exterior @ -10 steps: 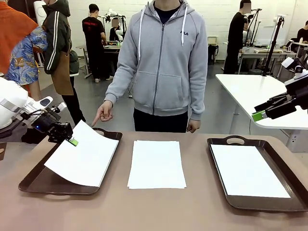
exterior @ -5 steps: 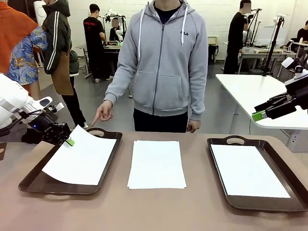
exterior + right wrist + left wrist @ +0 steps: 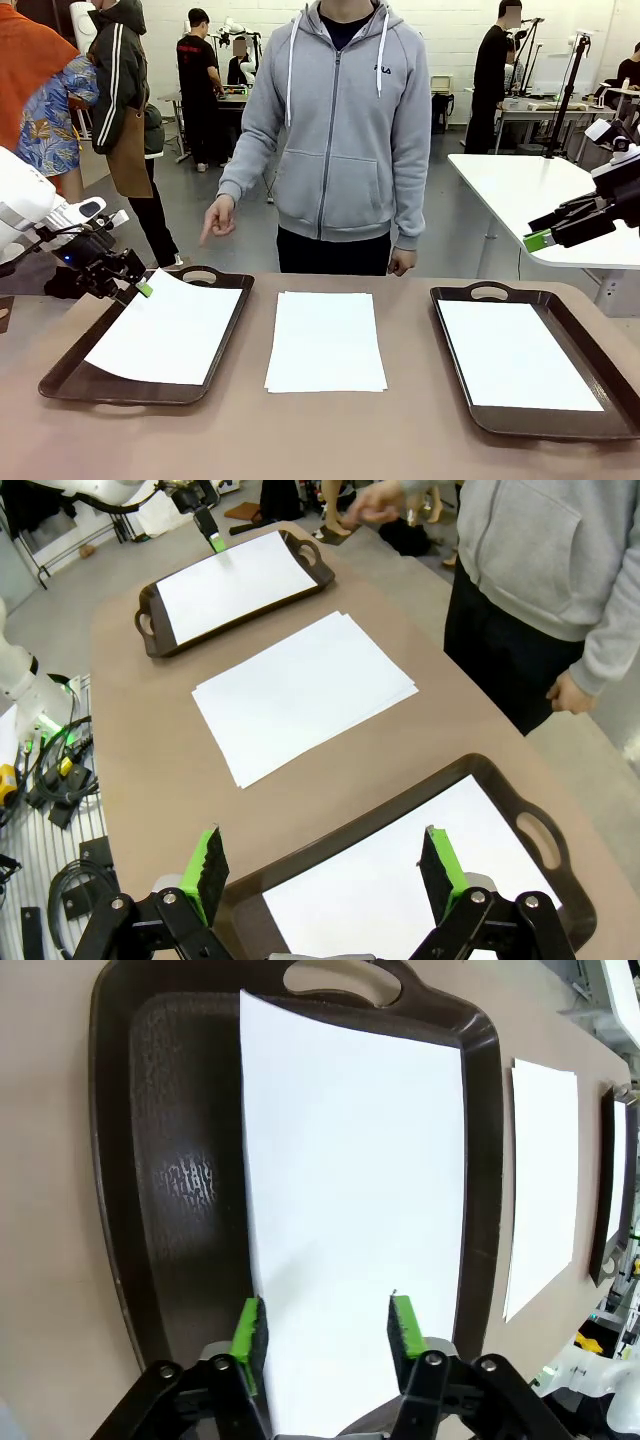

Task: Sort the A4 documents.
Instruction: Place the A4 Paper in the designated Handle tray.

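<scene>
One A4 document (image 3: 165, 333) lies in the left brown tray (image 3: 60, 380). Its far-left corner is just beside my left gripper (image 3: 135, 288). In the left wrist view that gripper (image 3: 325, 1328) is open above this sheet (image 3: 350, 1180), green pads (image 3: 248, 1330) apart and holding nothing. A stack of A4 documents (image 3: 325, 340) lies on the table between the trays. Another sheet (image 3: 515, 355) rests in the right tray (image 3: 610, 420). My right gripper (image 3: 540, 238) hangs open, high off the right side; in its wrist view it (image 3: 325, 865) hovers over the right tray's sheet (image 3: 400, 880).
A person in a grey hoodie (image 3: 335, 140) stands at the far edge, one hand (image 3: 217, 220) raised with a finger pointing down, the other (image 3: 402, 262) at the table edge. The tan tabletop (image 3: 320, 430) is bare in front of the trays.
My left gripper opened and let go of the sheet, which dropped from its lifted curl to lie in the left tray. The person's pointing hand rose. The right arm stayed still.
</scene>
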You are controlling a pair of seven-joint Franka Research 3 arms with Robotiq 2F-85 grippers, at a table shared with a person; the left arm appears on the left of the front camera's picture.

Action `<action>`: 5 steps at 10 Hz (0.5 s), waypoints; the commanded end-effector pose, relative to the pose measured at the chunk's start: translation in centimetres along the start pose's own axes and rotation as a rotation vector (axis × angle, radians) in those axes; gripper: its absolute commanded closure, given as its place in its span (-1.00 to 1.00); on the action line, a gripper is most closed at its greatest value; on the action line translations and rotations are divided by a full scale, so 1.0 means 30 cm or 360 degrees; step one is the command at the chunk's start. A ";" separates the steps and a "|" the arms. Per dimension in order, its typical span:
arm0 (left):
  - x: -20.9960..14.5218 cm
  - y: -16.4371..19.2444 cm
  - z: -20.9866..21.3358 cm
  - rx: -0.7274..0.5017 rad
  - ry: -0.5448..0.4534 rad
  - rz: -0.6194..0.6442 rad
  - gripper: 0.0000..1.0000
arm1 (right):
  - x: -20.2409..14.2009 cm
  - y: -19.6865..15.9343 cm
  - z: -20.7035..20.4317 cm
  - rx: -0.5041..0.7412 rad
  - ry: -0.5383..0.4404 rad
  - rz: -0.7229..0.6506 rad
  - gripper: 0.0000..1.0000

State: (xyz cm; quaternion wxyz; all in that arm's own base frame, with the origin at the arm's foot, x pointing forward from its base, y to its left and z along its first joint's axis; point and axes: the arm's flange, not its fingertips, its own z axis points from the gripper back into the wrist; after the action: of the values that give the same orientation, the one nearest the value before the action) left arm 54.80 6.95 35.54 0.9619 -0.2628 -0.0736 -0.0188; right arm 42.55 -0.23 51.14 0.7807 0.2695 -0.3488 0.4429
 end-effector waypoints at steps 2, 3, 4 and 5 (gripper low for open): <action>-0.027 -0.007 0.012 0.0062 0.0007 0.0023 -0.79 | 0.001 0.002 0.000 0.0002 -0.0002 0.0005 -1.00; -0.030 -0.004 0.016 0.0050 0.0004 0.0023 -1.00 | 0.001 0.002 0.000 0.0002 -0.0002 0.0005 -1.00; -0.034 -0.007 0.018 0.0003 0.0000 0.0016 -1.00 | 0.001 0.002 0.000 0.0002 -0.0002 0.0005 -1.00; -0.033 -0.012 0.017 -0.0040 -0.0034 0.0080 -1.00 | 0.001 0.002 0.000 0.0002 -0.0002 0.0005 -1.00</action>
State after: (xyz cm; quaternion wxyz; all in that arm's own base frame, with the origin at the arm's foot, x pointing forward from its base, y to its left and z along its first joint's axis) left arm 54.37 6.97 35.65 0.9611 -0.2658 -0.0741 -0.0129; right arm 42.55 -0.23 51.15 0.7807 0.2695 -0.3488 0.4429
